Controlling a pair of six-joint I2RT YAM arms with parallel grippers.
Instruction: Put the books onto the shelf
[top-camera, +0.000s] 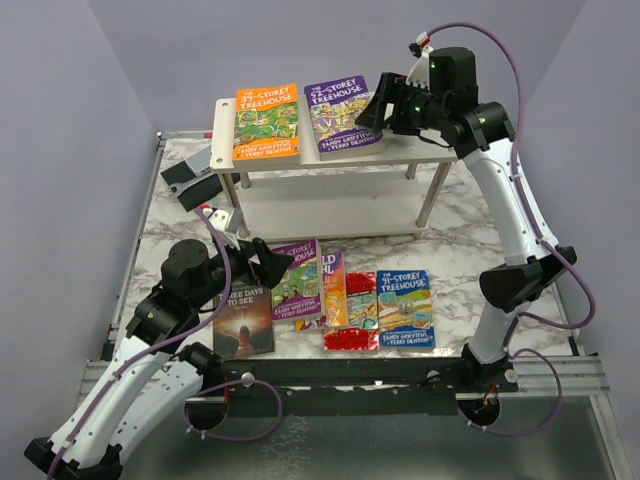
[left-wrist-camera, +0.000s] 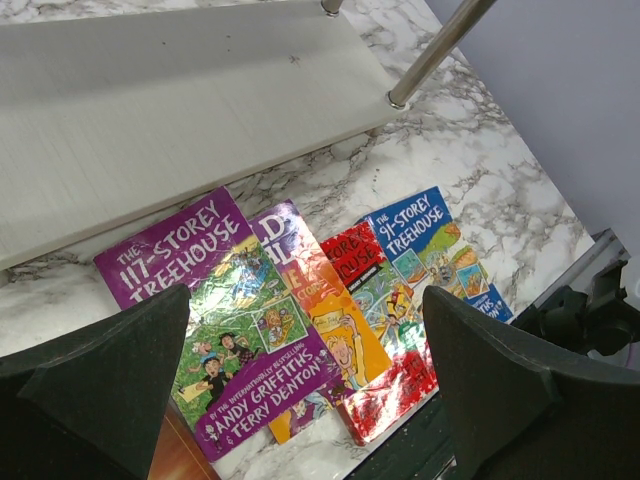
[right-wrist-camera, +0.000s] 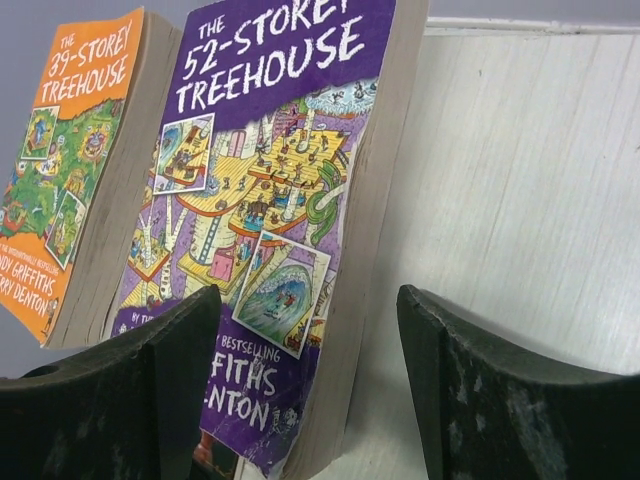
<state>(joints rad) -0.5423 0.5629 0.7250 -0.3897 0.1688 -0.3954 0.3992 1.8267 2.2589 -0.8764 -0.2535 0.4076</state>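
Two books lie flat on the top board of the shelf (top-camera: 400, 152): an orange one (top-camera: 267, 122) and a purple "52-Storey" one (top-camera: 342, 117). My right gripper (top-camera: 372, 112) hovers open at the purple book's right edge (right-wrist-camera: 270, 200); that edge runs between the fingers (right-wrist-camera: 308, 300), and a gap separates it from the right finger (right-wrist-camera: 470, 370). Several more books lie on the marble table in front of the shelf: a dark one (top-camera: 243, 322), a purple one (left-wrist-camera: 225, 310), a Roald Dahl (left-wrist-camera: 330, 310), a red one (left-wrist-camera: 375, 290) and a blue one (left-wrist-camera: 430, 245). Over the purple one hangs my left gripper (left-wrist-camera: 305, 300), open and empty.
A flat grey-black device (top-camera: 190, 175) sits left of the shelf, with a small silver piece (top-camera: 220, 215) beside it. The shelf's lower board (left-wrist-camera: 180, 110) and metal legs (left-wrist-camera: 430, 55) stand just behind the table books. Grey walls enclose the table.
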